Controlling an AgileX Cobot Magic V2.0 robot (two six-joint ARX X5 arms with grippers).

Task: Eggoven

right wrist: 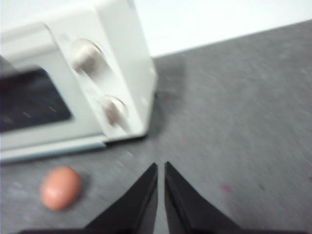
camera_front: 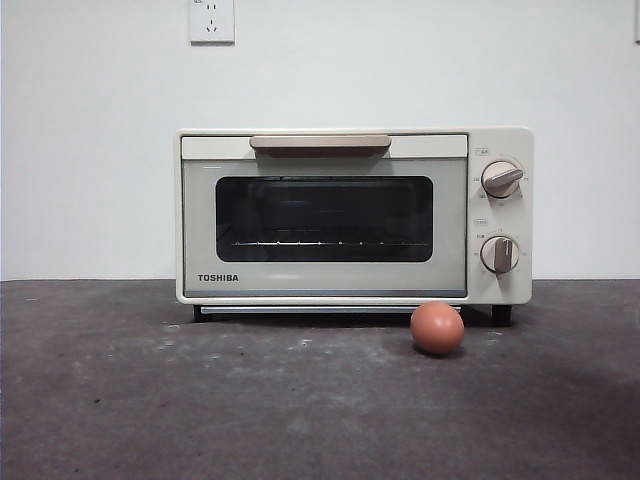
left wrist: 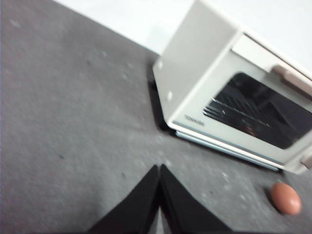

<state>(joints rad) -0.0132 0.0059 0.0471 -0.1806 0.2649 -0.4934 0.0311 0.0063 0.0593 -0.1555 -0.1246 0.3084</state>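
On the dark grey table [camera_front: 150, 400] we see the cream TOSHIBA toaster oven [camera_front: 352, 215] standing with its door closed, the tan handle [camera_front: 320, 144] along the top of the door and the two knobs [camera_front: 500, 180] one above the other on its panel. Through the dark glass window [camera_front: 324, 218] a wire rack shows inside. Just before the oven, below the lower knob, the reddish-brown egg [camera_front: 437, 327] lies on the table, close to the oven's foot but not touching the door.

Our left pincer [left wrist: 160, 168] hangs above the bare table with its two black jaws pressed together and nothing between them. From it, the oven's closed door stands ahead and to the side, and the egg [left wrist: 286, 198] lies well apart from the tips, near the oven's front edge.

Our right pincer [right wrist: 161, 165] also hangs over the table, its jaws nearly together with only a thin slit, holding nothing. The egg [right wrist: 60, 187] lies near it, off to one side of the tips, and the oven's knob corner [right wrist: 109, 109] stands beyond.

On the white wall behind we see a socket [camera_front: 211, 20].
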